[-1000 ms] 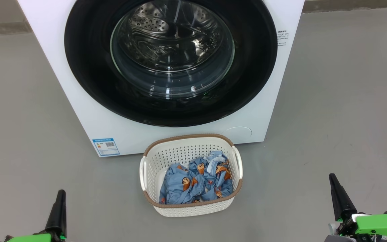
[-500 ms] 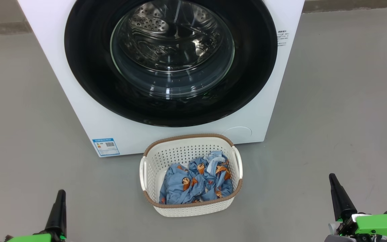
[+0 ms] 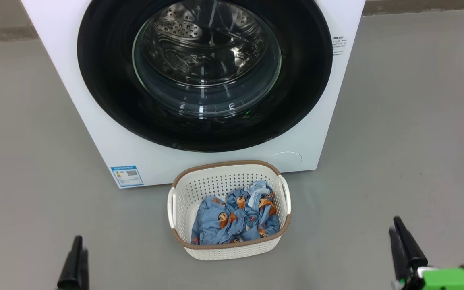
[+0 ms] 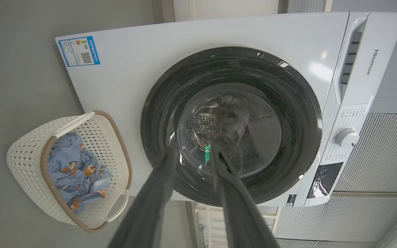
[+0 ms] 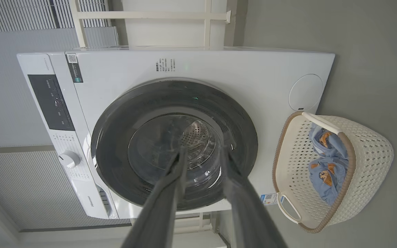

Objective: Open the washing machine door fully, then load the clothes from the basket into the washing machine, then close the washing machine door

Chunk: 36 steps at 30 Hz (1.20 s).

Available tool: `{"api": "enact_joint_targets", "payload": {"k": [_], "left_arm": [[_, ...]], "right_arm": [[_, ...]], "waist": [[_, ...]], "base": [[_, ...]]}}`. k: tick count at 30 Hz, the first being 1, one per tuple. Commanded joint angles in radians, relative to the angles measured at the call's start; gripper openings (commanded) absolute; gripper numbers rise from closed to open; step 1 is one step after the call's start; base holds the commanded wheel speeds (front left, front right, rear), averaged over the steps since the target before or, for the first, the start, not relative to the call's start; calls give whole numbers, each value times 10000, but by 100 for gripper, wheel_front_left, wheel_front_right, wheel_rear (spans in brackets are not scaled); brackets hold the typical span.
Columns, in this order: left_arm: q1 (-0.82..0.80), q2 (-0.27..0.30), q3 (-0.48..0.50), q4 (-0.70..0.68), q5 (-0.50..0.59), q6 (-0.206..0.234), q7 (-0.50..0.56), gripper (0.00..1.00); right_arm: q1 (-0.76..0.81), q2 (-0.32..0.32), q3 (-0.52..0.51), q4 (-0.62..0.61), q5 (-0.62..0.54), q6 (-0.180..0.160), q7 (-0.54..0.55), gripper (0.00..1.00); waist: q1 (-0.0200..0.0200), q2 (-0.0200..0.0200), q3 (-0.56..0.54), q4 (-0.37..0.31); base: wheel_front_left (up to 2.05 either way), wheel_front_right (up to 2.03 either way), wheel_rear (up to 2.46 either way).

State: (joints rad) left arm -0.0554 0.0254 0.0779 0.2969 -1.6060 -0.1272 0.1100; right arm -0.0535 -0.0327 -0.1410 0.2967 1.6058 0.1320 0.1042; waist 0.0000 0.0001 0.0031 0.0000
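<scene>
The washing machine (image 3: 95, 121) stands white and boxy straight ahead, and the washing machine door (image 3: 206, 60), with its black rim and glass bowl, lies shut against it. On the floor in front sits the basket (image 3: 224, 164), holding the clothes (image 3: 236, 219), crumpled light blue fabric with orange bears. Low at the left, my left gripper (image 3: 78, 262) is open and holds nothing. At the lower right, my right gripper (image 3: 401, 245) is likewise open and holds nothing. Both are well short of the basket. In the wrist views the left gripper (image 4: 193, 151) and right gripper (image 5: 202, 151) point at the door (image 4: 231, 127) (image 5: 122, 131) with fingers parted.
Bare grey floor (image 3: 34, 201) spreads on both sides of the machine and basket. A blue sticker (image 3: 127, 175) marks the machine's lower left corner, and a round cap (image 3: 284, 160) sits behind the basket. The control panel and knob (image 4: 346, 137) are at the machine's top.
Both grippers have gone from shut to open, their fingers now parted. Both sit slightly lower in the head view. Door, basket and clothes have not moved.
</scene>
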Motion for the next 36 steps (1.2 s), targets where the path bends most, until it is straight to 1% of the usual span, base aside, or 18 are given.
{"api": "enact_joint_targets", "payload": {"k": [1,4,8,13,18,25,36], "left_arm": [[78,-40,-11,71,2,0,-1,100],[53,-13,-17,-8,36,-1,-28,100],[36,46,-57,-120,120,-2,-104,100],[29,138,-148,-233,248,-3,-239,100],[-9,301,-326,-349,431,-5,-446,100],[-92,577,-603,-473,878,-7,-719,100],[-146,839,-831,-595,1886,-10,-1046,100]], "right_arm": [[63,18,4,88,-7,0,-5,100],[28,11,69,19,-113,0,-83,100],[-17,-5,166,-46,-309,-1,-203,100],[-54,-32,243,-109,-579,-1,-325,100],[-120,-52,312,-182,-1013,-2,-474,100],[-206,-52,393,-295,-1939,-3,-709,100],[-280,-52,531,-441,-3561,-4,-1030,100]], "waist": [[0,-1,1,0],[3,-1,5,0],[22,-1,-13,-4],[2,-1,7,-10],[0,-1,17,-17],[0,-1,26,-16],[0,-1,35,-21]], "base": [[0,0,0],[0,0,0],[0,0,0],[0,0,0],[0,0,0],[0,0,0],[0,0,0]]}}
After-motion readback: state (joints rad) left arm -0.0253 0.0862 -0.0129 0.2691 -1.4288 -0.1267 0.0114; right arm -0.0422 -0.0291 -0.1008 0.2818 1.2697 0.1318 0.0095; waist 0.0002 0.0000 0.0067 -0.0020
